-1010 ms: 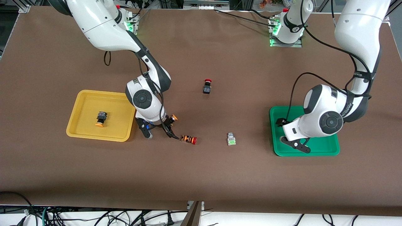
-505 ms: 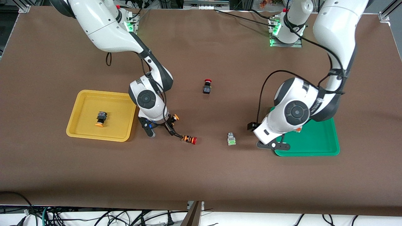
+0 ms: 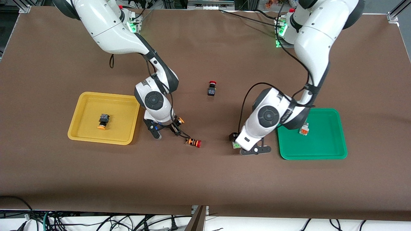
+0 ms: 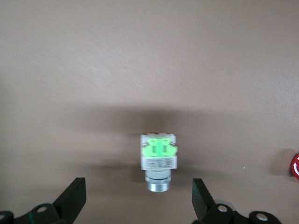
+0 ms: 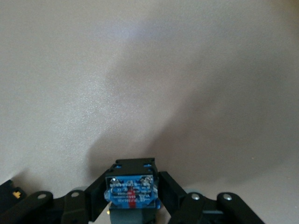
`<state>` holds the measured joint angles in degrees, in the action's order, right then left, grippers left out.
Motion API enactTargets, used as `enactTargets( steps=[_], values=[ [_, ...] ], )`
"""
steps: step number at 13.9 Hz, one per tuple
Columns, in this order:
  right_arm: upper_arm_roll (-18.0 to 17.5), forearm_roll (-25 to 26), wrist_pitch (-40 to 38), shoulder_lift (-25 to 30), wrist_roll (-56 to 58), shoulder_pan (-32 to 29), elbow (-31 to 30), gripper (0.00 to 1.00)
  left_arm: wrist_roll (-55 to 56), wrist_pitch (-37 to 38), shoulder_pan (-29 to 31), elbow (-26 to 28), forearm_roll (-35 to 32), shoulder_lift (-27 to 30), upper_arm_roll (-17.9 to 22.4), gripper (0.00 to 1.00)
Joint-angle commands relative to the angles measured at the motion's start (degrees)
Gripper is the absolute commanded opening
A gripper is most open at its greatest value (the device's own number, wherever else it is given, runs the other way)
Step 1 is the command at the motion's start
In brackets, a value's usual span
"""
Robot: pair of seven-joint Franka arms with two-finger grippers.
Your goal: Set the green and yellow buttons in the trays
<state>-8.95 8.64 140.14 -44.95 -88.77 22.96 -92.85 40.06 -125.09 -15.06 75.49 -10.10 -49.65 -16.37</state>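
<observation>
My right gripper (image 3: 169,127) (image 5: 133,198) is shut on a black-bodied button whose yellow-orange cap (image 3: 180,120) shows beside the yellow tray (image 3: 83,106); the button's blue-labelled body (image 5: 132,186) fills the space between the fingers. A second yellow-capped button (image 3: 102,122) lies in that tray. My left gripper (image 3: 244,145) (image 4: 139,200) hangs open low over the silver-white, green-faced button (image 3: 236,145) (image 4: 159,153), its fingers apart on either side. An orange-faced, silver-bodied button (image 3: 303,129) lies in the green tray (image 3: 327,150).
A red-capped button with an orange-striped body (image 3: 193,142) lies on the brown table close to my right gripper; its red cap (image 4: 295,165) shows at the edge of the left wrist view. A black button with a red mushroom cap (image 3: 211,88) stands mid-table, farther from the front camera.
My left arm swung from over the green tray to over the green-faced button, jaws still open. My right gripper closed on the yellow-capped button.
</observation>
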Motion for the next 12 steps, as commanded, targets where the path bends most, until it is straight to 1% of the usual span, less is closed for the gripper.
enactTargets(
  steps=[1, 3, 4, 5, 8, 10, 11, 12],
  values=[
    [0.42, 1.29, 0.31, -0.31, 1.75, 0.16, 0.21, 0.0, 1.51, 0.38, -4.35, -5.44, 0.43, -3.87, 3.62, 1.0],
    [0.51, 1.29, -0.22, 0.21, 5.78, -1.07, 0.91, 0.0, 1.24, -0.76, -4.8, -5.27, 0.0, -4.67, 4.24, 0.99],
    [0.51, 1.29, -0.83, 0.82, 8.06, -2.03, 0.91, 0.0, 1.16, -1.55, -4.8, -5.27, -0.01, -4.84, 4.24, 0.93],
    [0.51, 1.11, -3.36, 1.44, 11.48, -3.09, 1.35, 0.0, 1.16, -2.43, -4.8, -5.27, -0.01, -5.19, 4.24, 0.91],
    [0.34, 0.41, -12.5, 4.07, 26.32, -6.34, 2.5, 0.0, 1.16, -3.49, -4.8, -5.18, -1.67, -5.99, 4.6, 0.87],
    [0.51, 0.41, -16.72, 5.92, 32.93, -7.49, 2.5, 0.0, 1.07, -3.49, -4.89, -5.18, -1.68, -6.16, 4.6, 0.71],
    [0.86, 0.41, -18.05, 6.54, 36.0, -8.28, 2.5, 0.0, 0.98, -3.49, -4.89, -5.26, -1.68, -6.51, 4.6, 0.57],
    [1.04, 0.32, -19.46, 7.41, 39.86, -9.15, 2.15, 0.0, 0.2, -3.49, -4.89, -5.27, -1.68, -6.52, 4.6, 0.33]
  ],
)
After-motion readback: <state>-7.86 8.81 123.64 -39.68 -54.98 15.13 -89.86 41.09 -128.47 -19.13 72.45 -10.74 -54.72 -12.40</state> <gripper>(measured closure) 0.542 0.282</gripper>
